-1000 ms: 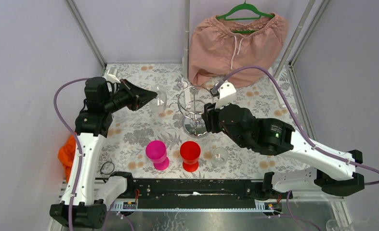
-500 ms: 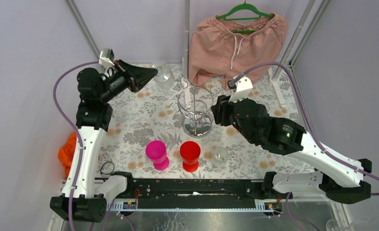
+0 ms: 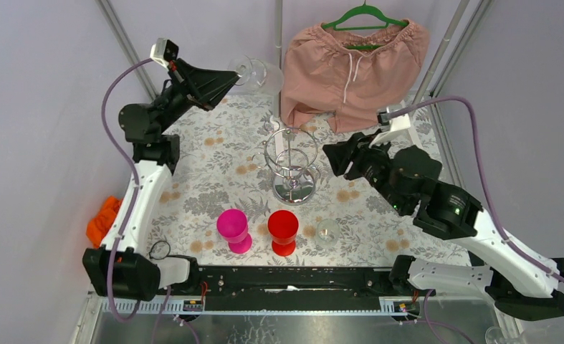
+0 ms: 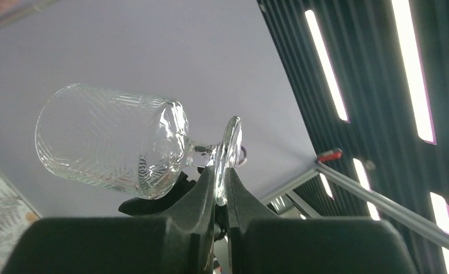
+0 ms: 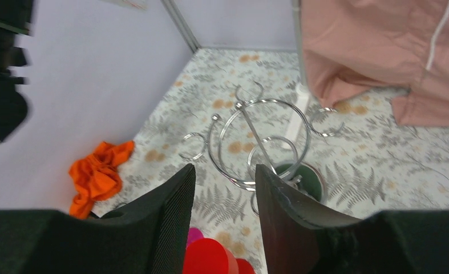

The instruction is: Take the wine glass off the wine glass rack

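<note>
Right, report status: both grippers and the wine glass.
Left gripper shut on wine glass foot, held high, clear of wine glass rack. Right gripper open, empty, near rack. Nothing obstructing.

A robot test booth in a lab: plain grey panels on metal posts wall in a table (flowery cloth on top), strip lights overhead.

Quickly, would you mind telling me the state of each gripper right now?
Left gripper: closed on the wine glass, at its foot.
Right gripper: open, holding nothing.
</note>
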Robot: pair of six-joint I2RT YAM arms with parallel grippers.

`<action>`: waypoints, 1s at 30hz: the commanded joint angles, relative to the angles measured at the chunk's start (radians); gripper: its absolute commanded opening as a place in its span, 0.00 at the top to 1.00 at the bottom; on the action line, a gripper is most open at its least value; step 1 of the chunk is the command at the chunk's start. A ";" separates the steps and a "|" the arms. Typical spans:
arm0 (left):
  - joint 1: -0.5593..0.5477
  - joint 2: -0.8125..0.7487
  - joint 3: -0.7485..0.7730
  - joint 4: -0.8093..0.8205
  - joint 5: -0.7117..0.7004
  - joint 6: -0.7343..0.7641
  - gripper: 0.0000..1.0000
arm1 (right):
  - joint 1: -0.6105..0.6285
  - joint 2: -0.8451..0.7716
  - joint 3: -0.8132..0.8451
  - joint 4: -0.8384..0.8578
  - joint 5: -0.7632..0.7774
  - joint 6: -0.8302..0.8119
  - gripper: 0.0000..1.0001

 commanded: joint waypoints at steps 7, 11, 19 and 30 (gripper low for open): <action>-0.061 0.172 0.045 0.665 -0.077 -0.290 1.00 | -0.037 0.024 0.101 0.121 -0.132 -0.046 0.47; -0.063 0.237 0.097 0.764 -0.098 -0.348 1.00 | -0.069 0.072 0.166 0.107 -0.160 -0.049 0.47; -0.063 0.326 0.126 0.910 -0.149 -0.442 1.00 | -0.211 0.181 0.290 0.098 -0.323 -0.007 0.48; -0.051 0.335 0.151 0.914 -0.122 -0.447 1.00 | -0.612 0.266 0.145 0.367 -0.881 0.264 0.47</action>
